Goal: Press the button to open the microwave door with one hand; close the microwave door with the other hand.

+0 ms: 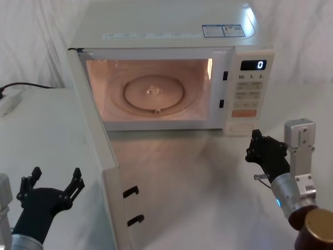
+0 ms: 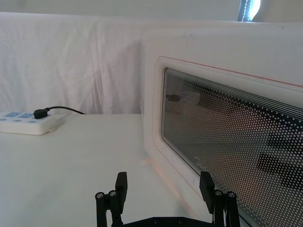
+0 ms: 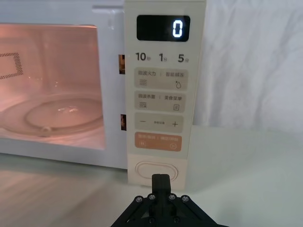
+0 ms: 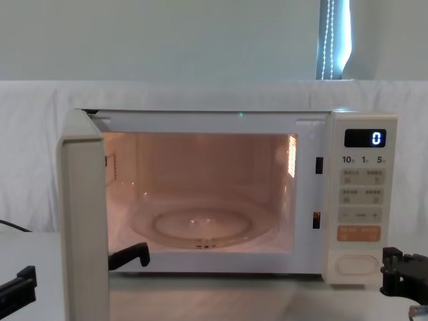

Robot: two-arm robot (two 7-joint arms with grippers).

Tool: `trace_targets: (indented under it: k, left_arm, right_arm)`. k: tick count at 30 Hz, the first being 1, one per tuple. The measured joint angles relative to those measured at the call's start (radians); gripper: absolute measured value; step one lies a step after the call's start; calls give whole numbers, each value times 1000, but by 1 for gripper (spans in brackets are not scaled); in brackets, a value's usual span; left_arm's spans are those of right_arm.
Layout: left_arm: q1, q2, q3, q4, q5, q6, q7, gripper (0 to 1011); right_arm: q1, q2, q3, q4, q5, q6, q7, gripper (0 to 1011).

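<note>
At lower left of the head view, the left gripper (image 1: 56,186) spreads wide beside the open door (image 1: 96,140); push flat against its outer face. Right gripper (image 1: 253,147), pinched narrow, sits near the button (image 3: 156,170).

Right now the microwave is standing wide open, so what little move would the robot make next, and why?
Probably the left gripper, open, swings right against the outer face of the microwave door to start pushing it shut. The door is swung fully out and the cavity is lit, so the button has done its job; the right gripper, shut, sits just before it.
</note>
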Motion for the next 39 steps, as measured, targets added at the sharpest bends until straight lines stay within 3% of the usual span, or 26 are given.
trace_targets:
  k: [16, 39]
  left_arm:
    - [0, 0, 0, 0, 0, 0, 0, 1001]
    - [0, 0, 0, 0, 0, 0, 0, 1001]
  right_arm:
    - [-101, -6, -4, -96, -15, -9, -16, 0]
    - [-101, -7, -2, -97, -16, -11, -16, 0]
